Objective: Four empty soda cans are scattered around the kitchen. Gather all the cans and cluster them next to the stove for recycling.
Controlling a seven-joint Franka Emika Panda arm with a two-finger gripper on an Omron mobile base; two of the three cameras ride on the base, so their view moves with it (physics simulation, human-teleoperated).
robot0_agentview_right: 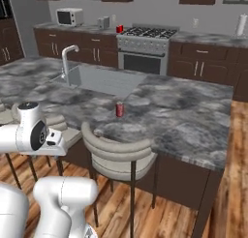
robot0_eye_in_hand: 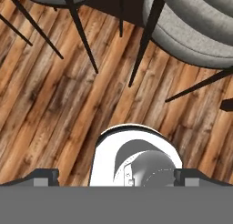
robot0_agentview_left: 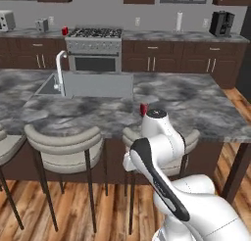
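One red soda can [robot0_agentview_left: 143,109] [robot0_agentview_right: 119,109] stands upright on the grey marble island [robot0_agentview_left: 196,103], near its front edge. A second soda can [robot0_agentview_left: 64,31] [robot0_agentview_right: 119,28] stands on the back counter, just left of the stove [robot0_agentview_left: 94,44] [robot0_agentview_right: 145,46]. My arm is folded low in front of the island, on the stool side. In the hand view my gripper [robot0_eye_in_hand: 117,177] points down at the wooden floor, open wide, its fingertips [robot0_eye_in_hand: 45,177] far apart with nothing between them.
Grey stools [robot0_agentview_left: 63,147] [robot0_agentview_right: 121,152] line the island's near side. A sink with a faucet [robot0_agentview_left: 60,71] [robot0_agentview_right: 68,60] is set in the island. On the back counter are a toaster [robot0_agentview_left: 41,24], a microwave [robot0_agentview_right: 69,16] and a coffee machine [robot0_agentview_left: 221,23].
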